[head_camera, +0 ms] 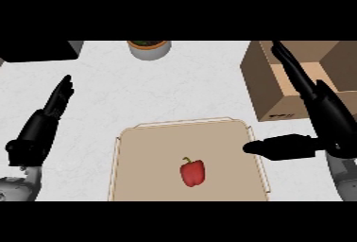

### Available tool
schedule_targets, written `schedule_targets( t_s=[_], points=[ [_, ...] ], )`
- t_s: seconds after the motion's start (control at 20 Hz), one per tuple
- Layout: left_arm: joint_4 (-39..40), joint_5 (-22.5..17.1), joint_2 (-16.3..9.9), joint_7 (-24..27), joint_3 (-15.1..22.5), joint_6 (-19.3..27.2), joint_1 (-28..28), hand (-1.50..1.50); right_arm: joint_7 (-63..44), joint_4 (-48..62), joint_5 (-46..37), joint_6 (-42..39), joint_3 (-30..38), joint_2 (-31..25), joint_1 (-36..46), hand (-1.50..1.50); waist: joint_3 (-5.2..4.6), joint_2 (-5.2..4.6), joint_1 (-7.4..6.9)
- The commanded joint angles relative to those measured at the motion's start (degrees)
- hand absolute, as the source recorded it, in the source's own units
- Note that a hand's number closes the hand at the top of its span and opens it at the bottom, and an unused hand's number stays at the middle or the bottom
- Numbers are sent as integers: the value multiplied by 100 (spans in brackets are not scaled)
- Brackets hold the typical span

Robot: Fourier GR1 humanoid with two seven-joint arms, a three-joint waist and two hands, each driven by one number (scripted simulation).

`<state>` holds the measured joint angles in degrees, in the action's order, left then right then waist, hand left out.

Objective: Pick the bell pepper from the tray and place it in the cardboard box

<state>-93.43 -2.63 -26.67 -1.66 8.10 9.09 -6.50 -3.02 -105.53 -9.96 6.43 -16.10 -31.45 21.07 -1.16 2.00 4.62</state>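
right hand (317, 123) open, fingers straight, thumb held over tray (140, 156) edge. left hand (43, 125) open, rested at left. pepper (193, 172) untouched, lying mid-tray. judged light, firm, glossy-slippery; best pinched across body. box (279, 97) at right.

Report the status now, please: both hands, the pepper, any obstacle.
Left hand open, resting at left. Right hand open, beside tray, holding nothing. Bell pepper on tray. Cardboard box open, nothing blocking.

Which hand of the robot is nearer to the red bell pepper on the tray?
The right hand. Its thumb reaches over the tray's right edge, just up and right of the bell pepper. The left hand rests open beyond the tray's left side.
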Motion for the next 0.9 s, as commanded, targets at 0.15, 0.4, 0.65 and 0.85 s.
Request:
schedule_targets(
  t_s=[0.15,0.4,0.65,0.85],
  points=[
    [47,-158,-107,231,272,-706,-307,0,-1277,-1299,-1911,-754,-1079,-1098,320,-150,73,-102,-172],
    [239,-161,2,174,278,-800,-633,0,-2268,-2330,-2612,-1797,-1859,-1405,462,-150,91,-136,-263],
    [277,-165,92,355,340,-891,-593,0,-3759,-2283,-2791,-3313,-2764,-1125,1015,-150,73,-143,-404],
    [503,-173,113,533,286,-981,-719,0,-4701,-1910,-2842,-4308,-3606,-380,1365,-150,65,-167,-488]
  ],
)
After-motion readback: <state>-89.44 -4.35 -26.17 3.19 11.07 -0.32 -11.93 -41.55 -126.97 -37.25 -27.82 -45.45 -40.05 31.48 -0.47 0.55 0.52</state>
